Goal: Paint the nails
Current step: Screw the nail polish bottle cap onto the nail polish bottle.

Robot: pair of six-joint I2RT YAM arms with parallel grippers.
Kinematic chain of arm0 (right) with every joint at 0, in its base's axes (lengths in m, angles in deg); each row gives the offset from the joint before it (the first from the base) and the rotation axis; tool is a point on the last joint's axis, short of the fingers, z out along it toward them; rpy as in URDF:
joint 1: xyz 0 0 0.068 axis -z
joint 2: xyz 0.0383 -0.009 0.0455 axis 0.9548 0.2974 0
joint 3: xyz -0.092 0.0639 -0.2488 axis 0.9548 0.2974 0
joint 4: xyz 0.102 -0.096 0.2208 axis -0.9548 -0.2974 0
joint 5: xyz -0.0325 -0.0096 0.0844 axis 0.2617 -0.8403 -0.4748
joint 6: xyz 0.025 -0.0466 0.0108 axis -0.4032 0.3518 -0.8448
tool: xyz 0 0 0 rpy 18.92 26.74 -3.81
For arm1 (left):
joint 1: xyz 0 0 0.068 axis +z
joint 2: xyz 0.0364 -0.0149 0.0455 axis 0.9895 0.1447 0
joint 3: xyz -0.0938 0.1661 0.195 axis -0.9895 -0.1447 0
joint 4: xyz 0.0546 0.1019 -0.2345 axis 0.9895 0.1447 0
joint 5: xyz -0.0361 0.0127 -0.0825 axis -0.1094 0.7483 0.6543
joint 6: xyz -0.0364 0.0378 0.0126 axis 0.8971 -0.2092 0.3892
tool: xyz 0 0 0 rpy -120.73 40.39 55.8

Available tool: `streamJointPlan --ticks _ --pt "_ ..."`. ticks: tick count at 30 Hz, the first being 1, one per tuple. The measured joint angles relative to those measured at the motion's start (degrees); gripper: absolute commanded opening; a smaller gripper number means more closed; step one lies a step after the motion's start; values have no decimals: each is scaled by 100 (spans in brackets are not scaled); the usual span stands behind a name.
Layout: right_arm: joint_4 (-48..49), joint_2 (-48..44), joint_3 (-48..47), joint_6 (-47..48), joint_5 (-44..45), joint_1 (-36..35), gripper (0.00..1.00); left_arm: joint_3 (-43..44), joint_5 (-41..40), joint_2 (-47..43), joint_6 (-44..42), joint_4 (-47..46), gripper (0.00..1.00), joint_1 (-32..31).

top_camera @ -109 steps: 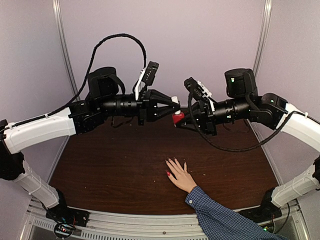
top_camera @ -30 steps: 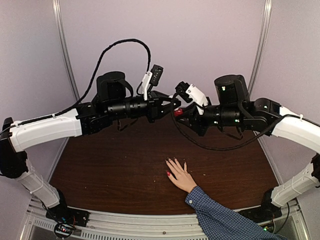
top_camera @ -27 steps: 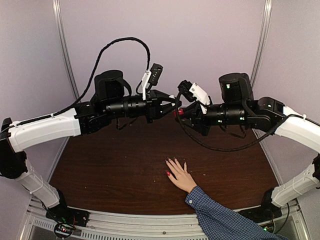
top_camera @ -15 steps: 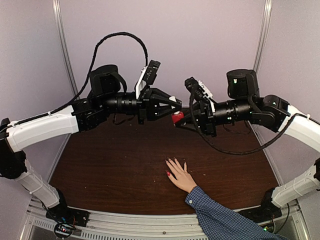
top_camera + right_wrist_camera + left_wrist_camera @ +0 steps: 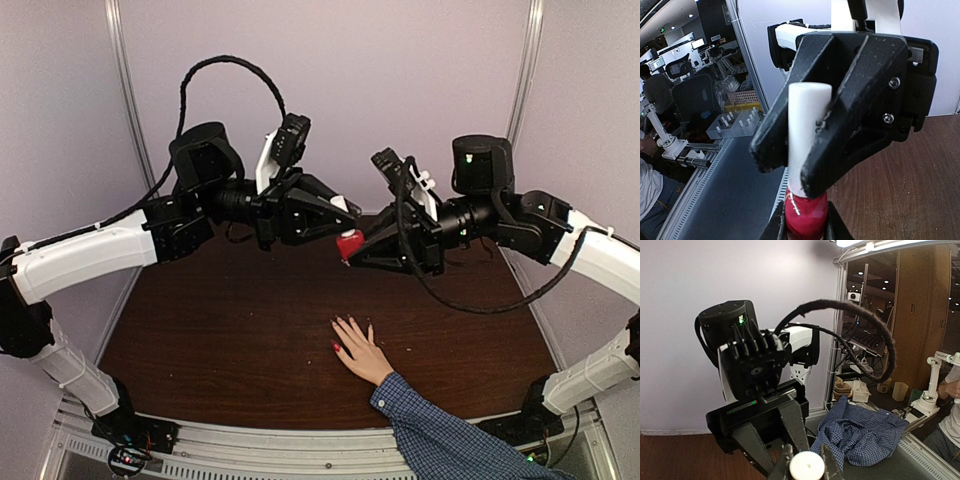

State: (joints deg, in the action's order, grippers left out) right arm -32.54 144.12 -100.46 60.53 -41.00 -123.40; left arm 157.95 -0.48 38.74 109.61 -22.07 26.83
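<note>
One red nail (image 5: 337, 348), fingers (image 5: 348, 330) toward far-left

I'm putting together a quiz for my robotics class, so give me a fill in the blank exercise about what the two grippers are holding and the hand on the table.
1. The left gripper is shut on the polish bottle's ____ cap.
2. The right gripper is shut on that bottle's ____ lower body.
3. The hand lies flat on the table, and its checked sleeve is ____ in colour.

Missing words: white; red; blue.
</note>
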Motion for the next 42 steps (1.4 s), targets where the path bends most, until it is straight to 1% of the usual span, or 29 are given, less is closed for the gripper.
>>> streamJointPlan --ticks 2,5,8,10,14,17,20,25,31,42 --pt "-9 0 0 -7 28 0 0 4 -24 -2 2 39 28 9" --pt "13 -13 0 94 256 26 0 -2 -173 -90 -26 369 40 72" --pt "-11 -105 0 192 776 74 0 -179 -623 -343 -85 726 45 157" --pt "-39 -155 0 251 1172 90 0 -334 -1025 -584 -111 885 44 208" --pt "-179 -166 0 302 2122 96 0 -396 -1993 -927 -133 1095 38 232" --pt "-264 -162 0 319 2765 96 0 -396 -2752 -999 -133 1207 38 232" --pt "-269 -162 2 289 3274 94 0 -382 -3189 -901 -131 1338 38 229" --pt "-267 -114 2 227 3840 48 0 -249 -3585 -562 -131 1541 40 175" --pt "-262 79 4 133 4214 -72 0 22 -3764 -297 -127 1705 40 140" --pt "-157 210 7 76 4747 -297 0 315 -4107 81 111 1722 28 111"
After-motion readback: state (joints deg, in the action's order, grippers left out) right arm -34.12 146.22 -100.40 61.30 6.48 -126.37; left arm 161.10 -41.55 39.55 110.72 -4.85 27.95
